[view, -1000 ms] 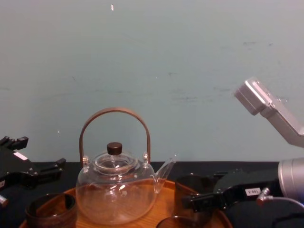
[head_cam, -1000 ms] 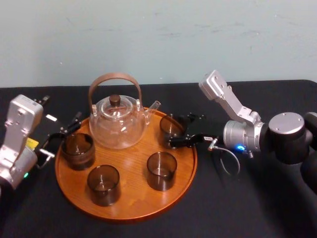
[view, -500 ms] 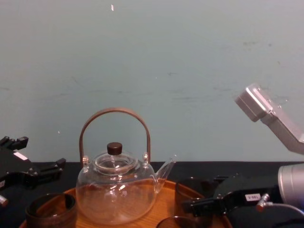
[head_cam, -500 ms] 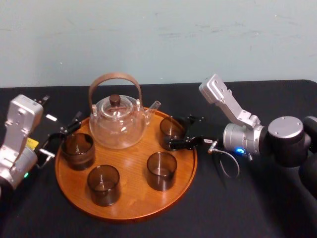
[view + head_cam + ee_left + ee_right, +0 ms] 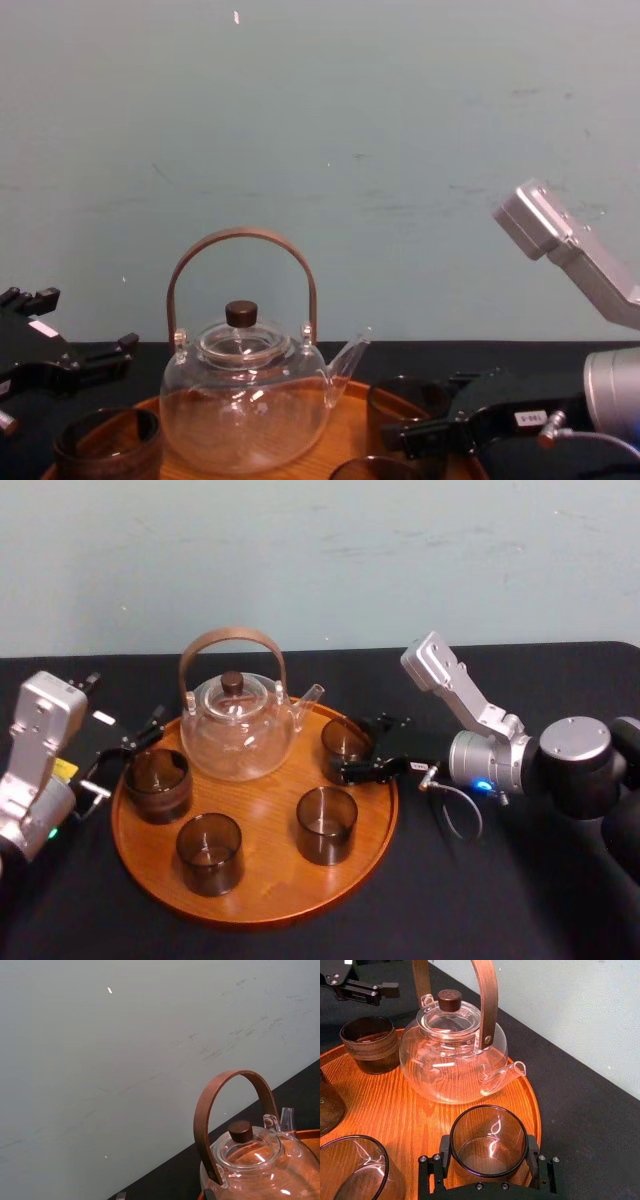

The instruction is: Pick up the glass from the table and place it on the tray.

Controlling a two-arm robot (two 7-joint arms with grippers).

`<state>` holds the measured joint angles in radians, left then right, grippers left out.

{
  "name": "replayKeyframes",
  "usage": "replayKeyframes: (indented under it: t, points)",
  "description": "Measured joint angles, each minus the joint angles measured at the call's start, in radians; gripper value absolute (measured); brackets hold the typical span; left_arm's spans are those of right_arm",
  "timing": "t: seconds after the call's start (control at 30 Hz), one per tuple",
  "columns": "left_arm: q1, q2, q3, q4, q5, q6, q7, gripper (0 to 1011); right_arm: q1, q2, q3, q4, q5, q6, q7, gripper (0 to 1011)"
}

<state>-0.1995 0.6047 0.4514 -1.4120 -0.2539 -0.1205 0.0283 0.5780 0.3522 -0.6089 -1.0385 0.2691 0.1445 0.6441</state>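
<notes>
Right gripper (image 5: 360, 746) reaches in over the right rear edge of the tray (image 5: 260, 830) — fingers closed against both sides of the glass (image 5: 489, 1132), which stands upright on the wood just beside the spout of the clear teapot (image 5: 238, 730). The tray lies on the black table (image 5: 480, 880). Left gripper (image 5: 130, 745) is raised at the tray's left rim, near a brown-banded glass (image 5: 157, 783) — fingers spread wide, holding nothing.
</notes>
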Motion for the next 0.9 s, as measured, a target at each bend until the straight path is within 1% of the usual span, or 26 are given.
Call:
replayKeyframes:
  t: [0.2,0.53,0.63,0.7,0.9]
  points:
    - [0.0,0.0,0.0,0.0,0.0,0.0,0.0,1001,-0.001,-0.001,0.0,-0.002,-0.009,0.004,-0.004,900]
    - [0.0,0.0,0.0,0.0,0.0,0.0,0.0,1001,-0.002,0.0,-0.001,-0.002,-0.01,0.007,-0.004,902]
    - [0.0,0.0,0.0,0.0,0.0,0.0,0.0,1001,-0.003,0.0,-0.003,-0.001,-0.013,0.011,-0.004,950]
    - [0.0,0.0,0.0,0.0,0.0,0.0,0.0,1001,-0.003,0.0,-0.003,-0.001,-0.013,0.01,-0.004,1002]
    - [0.0,0.0,0.0,0.0,0.0,0.0,0.0,1001,-0.002,0.0,-0.003,-0.001,-0.012,0.01,-0.004,1002]
